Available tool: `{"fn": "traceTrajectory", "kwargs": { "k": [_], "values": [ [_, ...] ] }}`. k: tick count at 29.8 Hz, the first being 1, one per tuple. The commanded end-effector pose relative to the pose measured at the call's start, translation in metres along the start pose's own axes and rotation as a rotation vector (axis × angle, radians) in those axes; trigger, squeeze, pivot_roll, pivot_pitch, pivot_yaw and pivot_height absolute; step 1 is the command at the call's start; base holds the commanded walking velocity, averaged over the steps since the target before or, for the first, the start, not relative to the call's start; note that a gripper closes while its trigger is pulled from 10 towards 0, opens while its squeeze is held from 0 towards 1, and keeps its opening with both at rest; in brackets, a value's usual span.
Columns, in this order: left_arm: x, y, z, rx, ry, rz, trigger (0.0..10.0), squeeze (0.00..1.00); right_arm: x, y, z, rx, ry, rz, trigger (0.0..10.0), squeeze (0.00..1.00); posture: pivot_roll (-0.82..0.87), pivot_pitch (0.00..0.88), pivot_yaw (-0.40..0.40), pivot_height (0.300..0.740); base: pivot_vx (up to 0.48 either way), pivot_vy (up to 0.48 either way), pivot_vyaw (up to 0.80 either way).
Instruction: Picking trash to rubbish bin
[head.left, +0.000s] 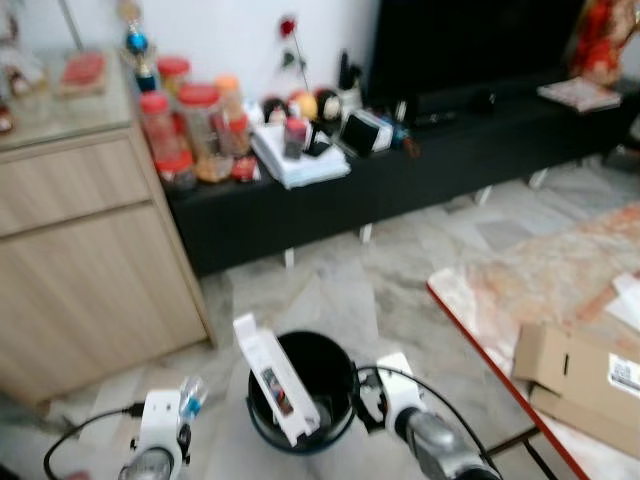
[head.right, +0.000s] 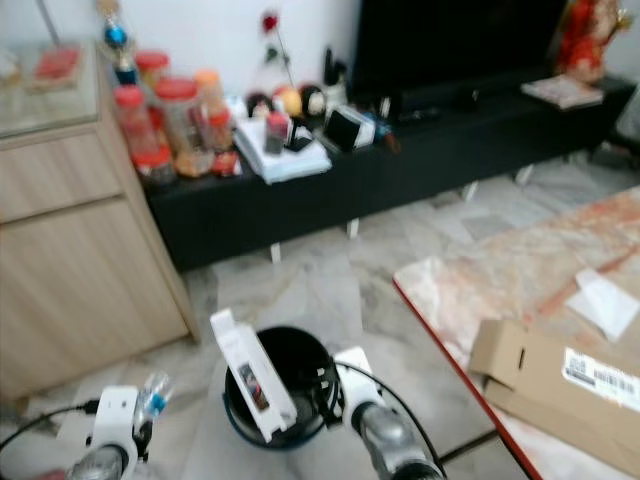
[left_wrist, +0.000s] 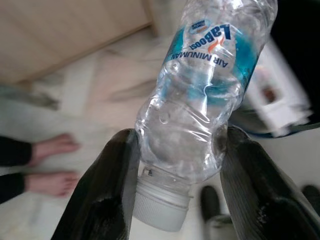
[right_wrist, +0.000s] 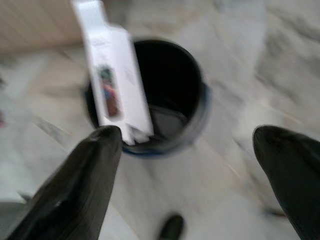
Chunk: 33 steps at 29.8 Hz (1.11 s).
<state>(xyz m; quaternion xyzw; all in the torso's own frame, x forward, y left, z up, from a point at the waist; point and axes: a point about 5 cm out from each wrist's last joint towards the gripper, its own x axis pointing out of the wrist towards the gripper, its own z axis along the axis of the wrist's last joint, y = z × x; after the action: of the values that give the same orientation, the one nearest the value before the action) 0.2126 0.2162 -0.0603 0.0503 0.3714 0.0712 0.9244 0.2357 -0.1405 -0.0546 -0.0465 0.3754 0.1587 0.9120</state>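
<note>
A black round rubbish bin (head.left: 340, 405) stands on the marble floor straight ahead. A white carton (head.left: 272, 378) leans upright against its left rim, partly inside. My left gripper (left_wrist: 177, 165) is shut on a crumpled clear plastic bottle (left_wrist: 205, 95) with a blue label and white cap; the bottle's bottom end pokes out left of the bin. My right gripper (right_wrist: 187, 142) is open with nothing between its fingers, hovering near the bin (right_wrist: 165, 95) on its right side (head.left: 372, 398).
A wooden cabinet (head.left: 80, 250) stands at left. A low black TV bench (head.left: 400, 170) with jars and clutter runs along the back. A marble table (head.left: 540, 290) with a flattened cardboard box (head.left: 580, 385) is at right. A person's bare feet (left_wrist: 50, 165) are on the floor nearby.
</note>
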Motion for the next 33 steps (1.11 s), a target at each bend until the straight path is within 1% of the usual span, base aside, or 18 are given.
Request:
{"fn": "traceTrajectory", "kwargs": {
  "k": [1, 10, 17, 19, 21, 33],
  "values": [
    [0.0005, 0.0081, 0.0029, 0.006, -0.01, 0.02, 10.0, 0.0, 0.003, 0.004, 0.0099, 0.005, -0.029, 0.009, 10.0, 0.0, -0.01, 0.021, -0.018, 0.74, 0.322, 0.0, 0.0],
    [0.0009, 0.0074, 0.0041, 0.008, -0.012, 0.018, 10.0, 0.0, 0.0031, 0.0045, 0.0103, 0.001, -0.029, 0.013, 10.0, 0.0, -0.01, 0.009, -0.017, 0.74, 0.319, 0.0, 0.0],
    [0.0012, 0.0074, 0.0054, 0.011, -0.014, 0.016, 10.0, 0.0, 0.0035, 0.0065, 0.0114, -0.024, -0.032, 0.028, 10.0, 0.0, -0.01, 0.005, -0.016, 0.74, 0.319, 0.0, 0.07],
    [0.0013, 0.0073, 0.0055, 0.012, -0.015, 0.014, 10.0, 0.0, 0.0036, 0.0067, 0.0114, -0.023, -0.032, 0.029, 10.0, 0.0, -0.01, 0.005, -0.016, 0.74, 0.319, 0.0, 0.6],
    [0.0012, 0.0071, 0.0052, 0.013, -0.014, 0.013, 10.0, 0.0, 0.0035, 0.0068, 0.0107, -0.005, -0.033, 0.026, 10.0, 0.0, -0.02, 0.0, -0.015, 0.74, 0.321, 0.0, 0.0],
    [0.0012, 0.0069, 0.0051, 0.013, -0.015, 0.013, 10.0, 0.0, 0.0034, 0.0063, 0.0108, 0.002, -0.034, 0.025, 10.0, 0.0, -0.02, 0.003, -0.015, 0.74, 0.32, 0.0, 0.0]
  ]
}}
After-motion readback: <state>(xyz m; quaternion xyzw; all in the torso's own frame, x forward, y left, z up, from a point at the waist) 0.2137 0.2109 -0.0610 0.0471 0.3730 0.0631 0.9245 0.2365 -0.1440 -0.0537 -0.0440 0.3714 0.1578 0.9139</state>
